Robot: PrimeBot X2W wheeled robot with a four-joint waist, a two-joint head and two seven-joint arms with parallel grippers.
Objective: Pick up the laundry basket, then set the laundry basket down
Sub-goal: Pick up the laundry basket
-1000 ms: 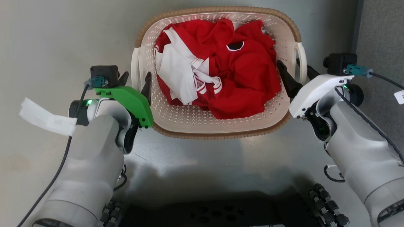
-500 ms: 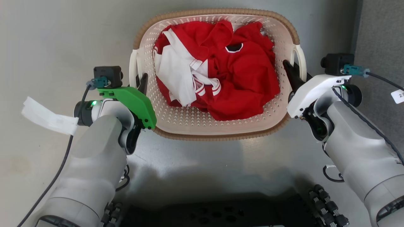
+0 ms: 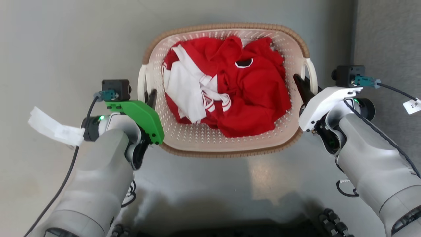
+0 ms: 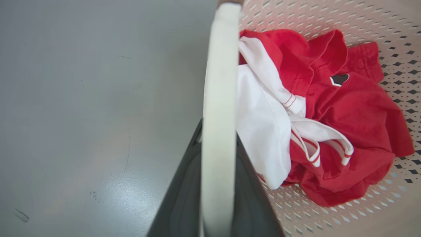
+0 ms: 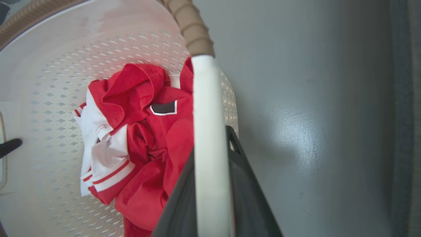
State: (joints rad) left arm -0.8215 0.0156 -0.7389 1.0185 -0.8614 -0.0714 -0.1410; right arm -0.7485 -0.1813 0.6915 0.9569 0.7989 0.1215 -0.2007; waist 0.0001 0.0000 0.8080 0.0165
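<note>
The laundry basket [image 3: 227,152] is cream, perforated and brown-rimmed, and holds red and white clothes [image 3: 230,92]. It hangs in the middle of the head view just above the grey floor. My left gripper [image 3: 148,95] is shut on the basket's left white handle [image 3: 142,80]. In the left wrist view that handle [image 4: 219,82] runs between the dark fingers [image 4: 184,197] of the left gripper [image 4: 218,131]. My right gripper [image 3: 304,87] is shut on the right handle [image 3: 312,74]. In the right wrist view the right gripper [image 5: 210,141] clamps the right handle [image 5: 204,98].
Smooth grey floor [image 3: 65,49] surrounds the basket. A darker fabric strip [image 3: 388,42] runs along the right. Paper tags hang from the left cable [image 3: 54,130] and the right cable [image 3: 412,106]. My base wheels [image 3: 332,223] show at the bottom edge.
Both grippers shut on the basket's side handles. The whole head picture has since shifted, so the camera moved; basket and grippers kept their hold together.
</note>
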